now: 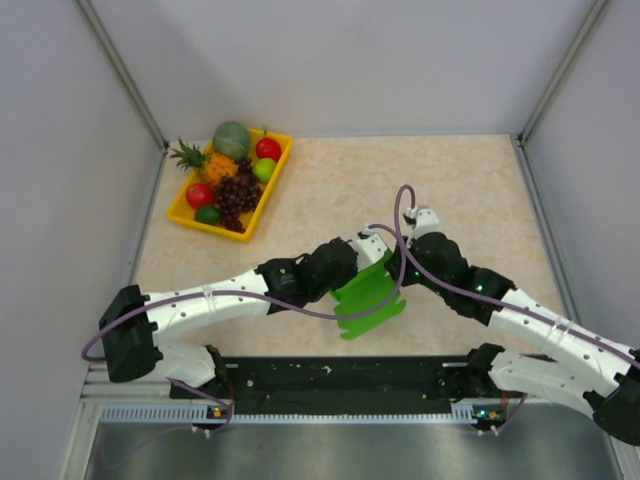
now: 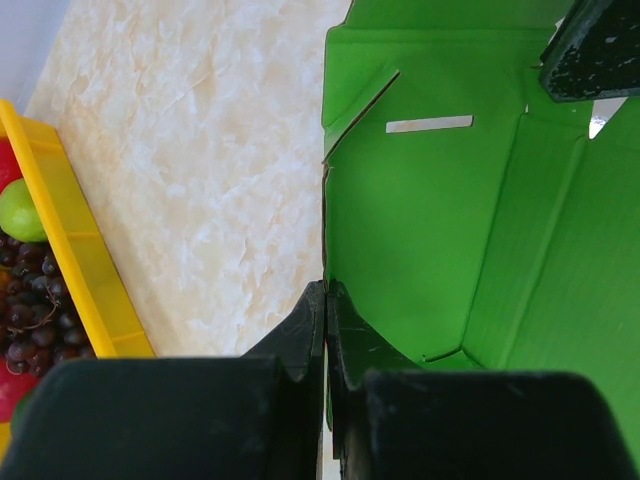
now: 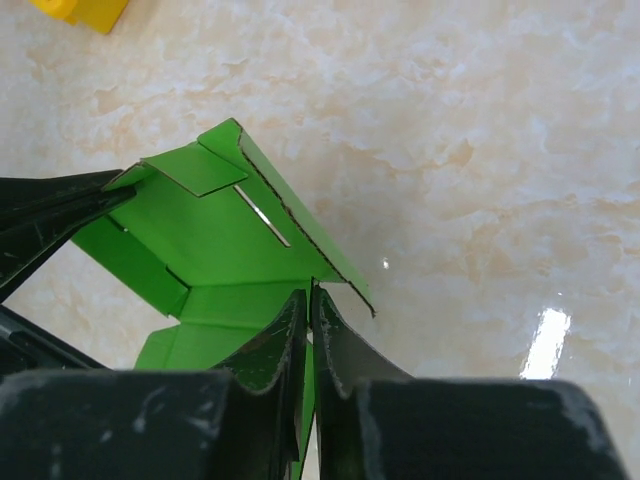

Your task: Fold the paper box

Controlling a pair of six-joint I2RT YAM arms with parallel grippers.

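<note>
The paper box (image 1: 368,296) is a bright green card cut-out with creased panels and raised flaps, held between both arms near the table's front middle. My left gripper (image 1: 352,262) is shut on its left wall; in the left wrist view (image 2: 326,292) the jaws pinch the card's edge, and the green inside (image 2: 430,210) with a slot fills the right. My right gripper (image 1: 398,262) is shut on the box's other wall; in the right wrist view (image 3: 309,294) the jaws pinch a panel edge, with the slotted flap (image 3: 240,220) raised beyond.
A yellow fruit tray (image 1: 256,214) with pineapple, grapes, apples and a melon stands at the back left; its rim shows in the left wrist view (image 2: 75,260). White walls enclose the beige table (image 1: 470,190). Purple cables loop over both arms.
</note>
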